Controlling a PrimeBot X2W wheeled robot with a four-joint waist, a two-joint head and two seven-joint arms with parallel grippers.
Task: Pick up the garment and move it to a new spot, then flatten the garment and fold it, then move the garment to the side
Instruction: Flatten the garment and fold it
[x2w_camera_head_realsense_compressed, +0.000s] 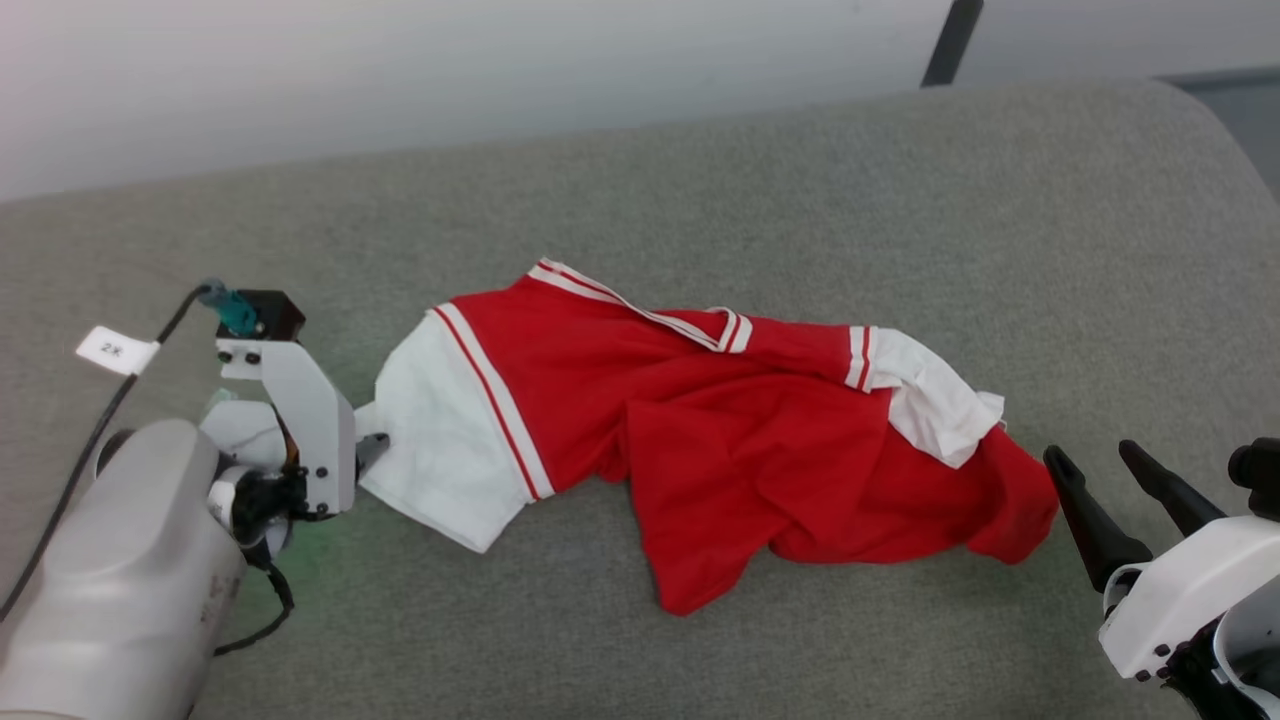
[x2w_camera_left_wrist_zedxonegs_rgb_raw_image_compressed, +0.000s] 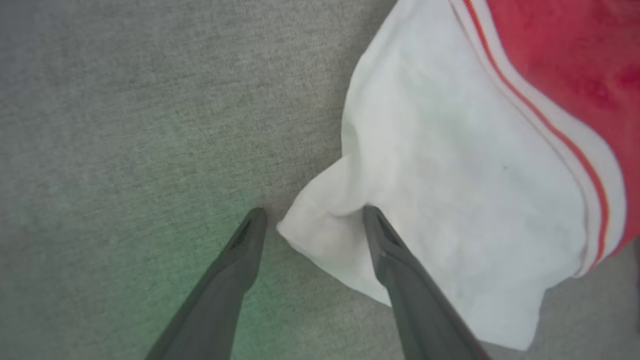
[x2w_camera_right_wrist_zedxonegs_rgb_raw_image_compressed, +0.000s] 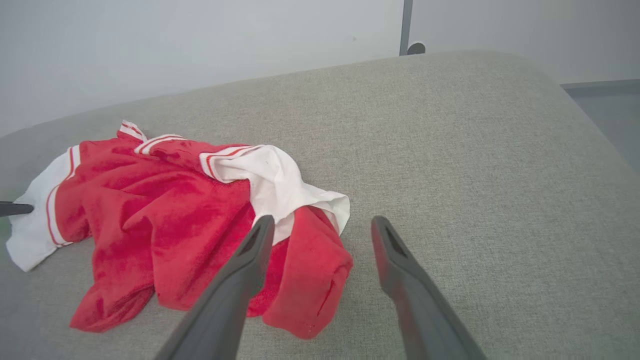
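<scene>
The garment (x2w_camera_head_realsense_compressed: 700, 430) lies crumpled on the grey cushion, red body in the middle, one white sleeve (x2w_camera_head_realsense_compressed: 450, 450) at its left end and another white sleeve (x2w_camera_head_realsense_compressed: 935, 395) at its right. My left gripper (x2w_camera_left_wrist_zedxonegs_rgb_raw_image_compressed: 310, 220) is open, its jaws straddling a corner of the left white sleeve (x2w_camera_left_wrist_zedxonegs_rgb_raw_image_compressed: 450, 175); one fingertip (x2w_camera_left_wrist_zedxonegs_rgb_raw_image_compressed: 372, 217) rests on the cloth. In the head view the left gripper (x2w_camera_head_realsense_compressed: 365, 450) touches that sleeve's edge. My right gripper (x2w_camera_head_realsense_compressed: 1100, 460) is open, just right of the garment's red end. In the right wrist view the right gripper (x2w_camera_right_wrist_zedxonegs_rgb_raw_image_compressed: 320, 225) hovers over that red fold (x2w_camera_right_wrist_zedxonegs_rgb_raw_image_compressed: 310, 280).
The grey fabric cushion (x2w_camera_head_realsense_compressed: 700, 180) spreads wide around the garment, with bare room behind it and to the right. A pale wall runs along the back and a dark post (x2w_camera_head_realsense_compressed: 950, 40) stands at the upper right. A cable with a white tag (x2w_camera_head_realsense_compressed: 115, 350) hangs by my left arm.
</scene>
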